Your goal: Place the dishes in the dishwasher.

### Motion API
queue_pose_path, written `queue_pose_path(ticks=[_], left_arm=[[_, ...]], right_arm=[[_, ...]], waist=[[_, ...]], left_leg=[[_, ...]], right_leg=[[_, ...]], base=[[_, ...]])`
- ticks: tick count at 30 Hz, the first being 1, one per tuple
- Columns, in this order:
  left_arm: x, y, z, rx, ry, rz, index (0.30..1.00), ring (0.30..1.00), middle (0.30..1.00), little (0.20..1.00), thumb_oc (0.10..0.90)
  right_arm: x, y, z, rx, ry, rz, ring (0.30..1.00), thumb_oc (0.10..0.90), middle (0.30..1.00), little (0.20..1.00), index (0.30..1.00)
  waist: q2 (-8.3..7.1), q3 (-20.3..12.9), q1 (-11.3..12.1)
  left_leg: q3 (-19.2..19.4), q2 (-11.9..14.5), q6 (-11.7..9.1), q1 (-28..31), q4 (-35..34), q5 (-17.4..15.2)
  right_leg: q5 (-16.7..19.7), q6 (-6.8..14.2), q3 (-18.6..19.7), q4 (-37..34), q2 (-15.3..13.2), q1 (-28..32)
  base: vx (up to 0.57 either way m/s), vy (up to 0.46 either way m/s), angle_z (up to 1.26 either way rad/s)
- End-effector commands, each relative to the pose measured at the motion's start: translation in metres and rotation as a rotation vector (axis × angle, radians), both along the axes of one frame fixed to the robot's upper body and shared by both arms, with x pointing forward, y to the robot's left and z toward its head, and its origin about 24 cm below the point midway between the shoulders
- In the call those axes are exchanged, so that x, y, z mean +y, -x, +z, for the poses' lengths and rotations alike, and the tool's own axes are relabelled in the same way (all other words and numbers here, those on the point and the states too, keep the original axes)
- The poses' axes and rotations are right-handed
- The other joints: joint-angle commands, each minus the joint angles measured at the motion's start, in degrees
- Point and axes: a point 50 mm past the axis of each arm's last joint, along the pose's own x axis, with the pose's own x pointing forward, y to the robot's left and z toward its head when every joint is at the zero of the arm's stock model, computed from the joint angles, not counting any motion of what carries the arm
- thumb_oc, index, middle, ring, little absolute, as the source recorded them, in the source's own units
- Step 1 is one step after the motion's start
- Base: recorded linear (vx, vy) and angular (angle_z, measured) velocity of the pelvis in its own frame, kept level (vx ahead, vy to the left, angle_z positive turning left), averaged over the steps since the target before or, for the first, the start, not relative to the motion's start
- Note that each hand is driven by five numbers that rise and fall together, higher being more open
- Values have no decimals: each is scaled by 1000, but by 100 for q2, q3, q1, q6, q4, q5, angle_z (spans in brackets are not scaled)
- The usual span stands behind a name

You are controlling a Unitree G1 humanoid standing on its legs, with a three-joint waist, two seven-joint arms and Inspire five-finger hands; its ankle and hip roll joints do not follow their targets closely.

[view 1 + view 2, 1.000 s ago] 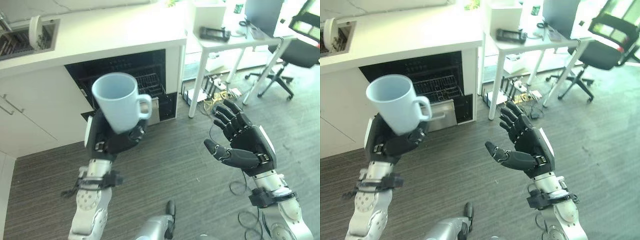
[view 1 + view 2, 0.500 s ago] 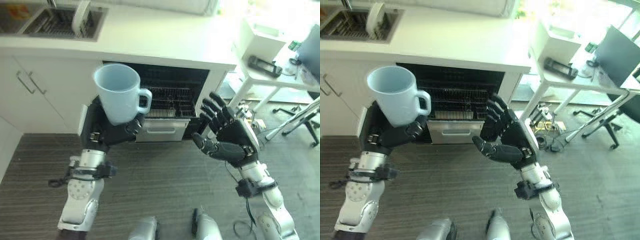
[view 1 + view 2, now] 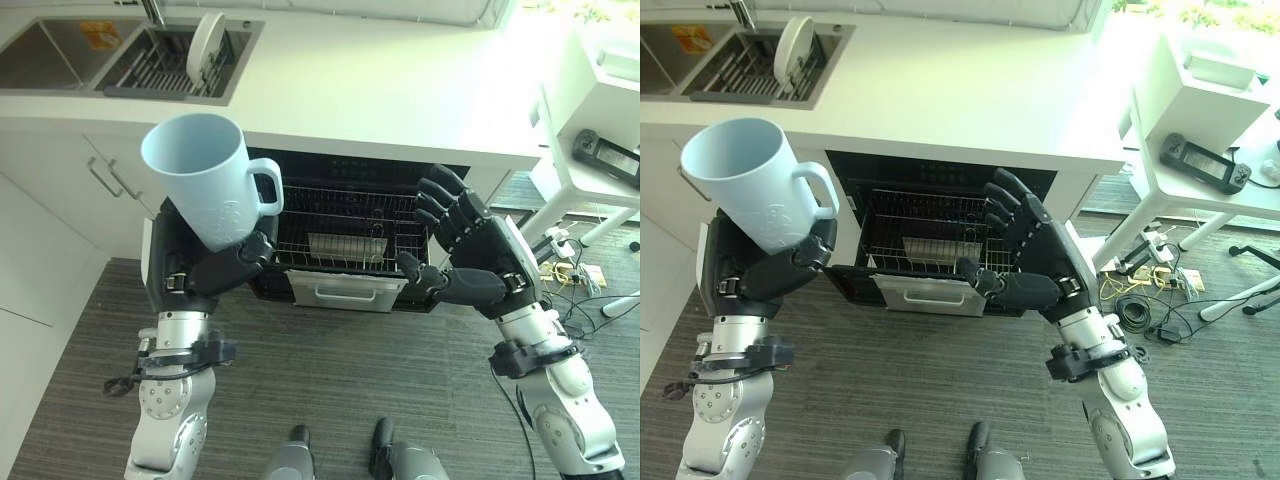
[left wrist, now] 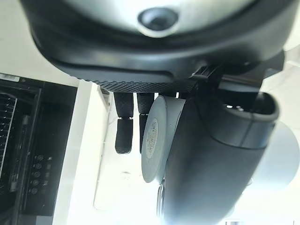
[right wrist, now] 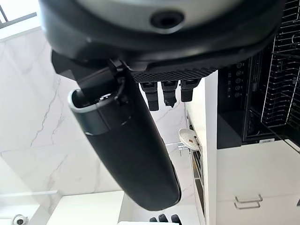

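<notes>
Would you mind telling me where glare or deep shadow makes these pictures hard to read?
Left eye view: daylight washes out the white desk at upper right, and the dishwasher cavity is dark behind its rack. Left wrist view: the lower edge past the mug is blown out to white. Right wrist view: evenly lit marble wall.

The left hand [image 3: 760, 275] grips a pale blue mug [image 3: 750, 183], upright, mouth tilted away. The right hand [image 3: 1030, 262] is held up with fingers spread, before the open dishwasher [image 3: 930, 235] and its wire rack [image 3: 925, 232]. A white plate [image 3: 792, 47] stands in the sink [image 3: 700, 60] at the counter's [image 3: 970, 90] left end.
</notes>
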Motion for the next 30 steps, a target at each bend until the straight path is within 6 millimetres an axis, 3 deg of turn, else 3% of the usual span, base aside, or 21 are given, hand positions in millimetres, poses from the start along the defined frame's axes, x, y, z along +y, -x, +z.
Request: queue_pose_path(ticks=[1,4,7,10,15,16,18,19,21,22,23,24,25,27,30], left_arm=[[-7,12,34,-255,-11,-79,300,300,300,300,400],[-9,13,29,-248,-11,-117,300,300,300,300,400],[-9,13,28,-251,-8,-123,300,300,300,300,400],[-10,10,29,-255,-13,-117,300,300,300,300,400],[-11,1,37,-251,-54,-144,300,300,300,300,400],[-13,-2,39,-242,-84,-164,300,300,300,300,400],[-14,-3,39,-240,-100,-172,300,300,300,300,400],[-16,-3,38,-243,-136,-178,300,300,300,300,400],[-18,-4,38,-251,-165,-172,300,300,300,300,400],[-18,-5,39,-256,-173,-166,300,300,300,300,400],[-17,-8,43,-258,-178,-161,300,300,300,300,400],[-16,-8,44,-258,-184,-153,300,300,300,300,400],[-16,-7,44,-256,-186,-140,300,300,300,300,400],[-17,-5,42,-247,-191,-135,300,300,300,300,400],[-15,-1,40,-242,-195,-135,300,300,300,300,400]], right_arm=[[1,11,30,-195,-39,-7,900,800,900,900,900],[-2,9,28,-200,-34,-53,900,800,900,900,900],[-4,11,28,-203,-29,-71,900,800,900,900,900],[-4,12,28,-197,-31,-68,900,800,900,900,900],[-5,16,27,-203,-64,-92,900,800,900,900,900],[-2,13,28,-209,-100,-98,900,800,900,900,900],[0,12,28,-209,-114,-94,900,800,900,900,900],[4,12,24,-200,-128,-85,900,800,900,900,900],[7,10,22,-194,-124,-75,900,800,900,900,900],[8,9,21,-191,-123,-71,900,800,900,900,900],[4,8,20,-195,-130,-66,900,800,900,900,900],[3,7,21,-200,-134,-54,900,800,900,900,900],[4,8,22,-203,-130,-39,900,800,900,900,900],[7,10,22,-201,-128,-28,900,800,900,900,900],[6,14,22,-199,-127,-20,900,800,900,900,900]], waist=[[-107,-711,-7],[67,-624,-44],[182,-649,-89],[182,-713,-109],[20,-745,-62],[2,-704,16],[3,-676,35],[70,-598,-1],[137,-488,-88],[119,-449,-101],[-33,-380,-123],[-124,-348,-150],[-185,-329,-234],[-197,-320,-287],[-230,-349,-322]], left_leg=[[328,-113,225,2,465,-8],[555,268,134,-427,465,-313],[400,494,-7,-793,465,-218],[278,436,27,-802,465,-300],[170,218,196,-628,465,-509],[98,118,331,-597,465,-556],[74,61,409,-589,465,-565],[-19,-11,561,-501,465,-623],[-51,13,627,-460,465,-628],[3,33,610,-449,465,-630],[222,37,538,-421,465,-639],[393,27,509,-391,465,-690],[565,18,514,-289,465,-827],[623,18,563,-159,465,-955],[718,40,600,1,465,-1101]], right_leg=[[-710,146,-22,205,-81,7],[-779,221,-218,205,-46,142],[-881,240,-222,205,12,228],[-901,322,-233,205,-89,270],[-710,619,-411,205,-466,406],[-596,667,-501,205,-564,638],[-427,668,-526,205,-549,761],[133,713,-491,403,-373,915],[285,638,-407,824,-294,597],[253,595,-397,634,-239,521],[-142,583,-444,205,-342,339],[-143,665,-379,205,-530,39],[150,807,-105,205,-730,-432],[334,851,25,205,-806,-676],[298,903,19,205,-858,-833]], base=[[48,-22,19],[59,96,45],[127,183,71],[219,328,15],[210,293,-3],[260,392,4],[208,292,-2],[162,226,-10],[129,170,-19],[141,-61,-33],[154,-169,-54],[235,-297,-108],[226,-246,-129],[257,-237,-65],[266,-304,7]])
